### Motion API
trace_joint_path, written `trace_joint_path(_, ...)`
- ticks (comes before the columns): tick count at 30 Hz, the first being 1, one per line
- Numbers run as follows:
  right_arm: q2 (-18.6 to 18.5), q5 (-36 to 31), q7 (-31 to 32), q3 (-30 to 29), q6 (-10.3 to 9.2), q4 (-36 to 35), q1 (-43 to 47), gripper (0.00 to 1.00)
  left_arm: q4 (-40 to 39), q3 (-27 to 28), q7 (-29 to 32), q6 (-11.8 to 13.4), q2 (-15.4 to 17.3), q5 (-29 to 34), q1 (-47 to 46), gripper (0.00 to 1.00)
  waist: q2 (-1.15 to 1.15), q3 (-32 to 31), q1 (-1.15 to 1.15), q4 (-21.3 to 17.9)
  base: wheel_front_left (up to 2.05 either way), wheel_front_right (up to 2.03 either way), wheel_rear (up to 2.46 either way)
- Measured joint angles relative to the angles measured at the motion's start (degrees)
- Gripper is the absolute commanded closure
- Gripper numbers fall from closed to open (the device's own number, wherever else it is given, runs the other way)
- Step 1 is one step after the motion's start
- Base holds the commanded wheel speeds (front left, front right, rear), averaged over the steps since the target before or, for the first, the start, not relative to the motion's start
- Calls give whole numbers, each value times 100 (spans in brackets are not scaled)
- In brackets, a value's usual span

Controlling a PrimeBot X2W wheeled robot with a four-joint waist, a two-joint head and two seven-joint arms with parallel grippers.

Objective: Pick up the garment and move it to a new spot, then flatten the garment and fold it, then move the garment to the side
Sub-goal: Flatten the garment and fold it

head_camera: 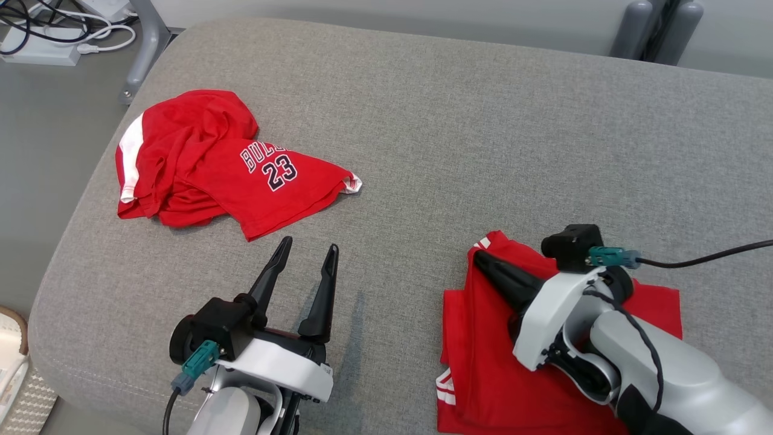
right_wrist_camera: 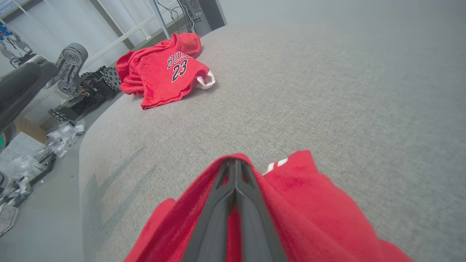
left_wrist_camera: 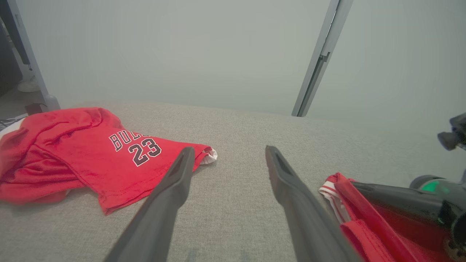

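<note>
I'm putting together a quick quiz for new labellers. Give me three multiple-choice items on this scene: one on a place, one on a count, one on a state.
1. In the head view, where does the crumpled jersey printed 23 lie?
A. at the far left of the grey cushion
B. at the near right edge
C. on the floor

2. How many red garments lie on the cushion?
A. one
B. two
C. three

3. How do the fingers of the left gripper stand?
A. shut on cloth
B. apart, with nothing between them
C. shut and empty

Answers:
1 A, since the jersey sits near the cushion's left edge, towards the back.
2 B, since there are the crumpled jersey and a folded garment at the near right.
3 B, since bare grey fabric shows between the two spread fingers.
</note>
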Motion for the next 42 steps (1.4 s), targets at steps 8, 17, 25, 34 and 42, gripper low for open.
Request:
trace_joint_path(8, 81, -86, -312, 31, 0, 463, -181, 100, 5, 14, 0, 33, 0, 1, 0, 0, 0, -11, 0, -30, 0, 0, 0)
trace_joint_path(17, 396, -163, 96, 437, 0, 1082, -349, 100, 19, 9, 0, 32, 0, 3, 0, 0, 0, -75, 0, -79, 0, 0, 0)
trace_joint_path(25, 386, -140, 170, 661, 0, 1185, -477, 100, 19, 110, 0, 33, 0, 51, 13, 0, 0, -179, 0, -251, 0, 0, 0)
trace_joint_path(34, 14, 10, 315, 520, 0, 954, -534, 100, 16, 249, 0, 5, -1, 115, 79, 0, 0, -396, 0, -676, 0, 0, 0)
trace_joint_path(42, -443, -21, -414, -354, 0, 672, -112, 100, -43, 477, 0, -21, -1, 242, 202, 0, 0, -614, 0, -1113, 0, 0, 0)
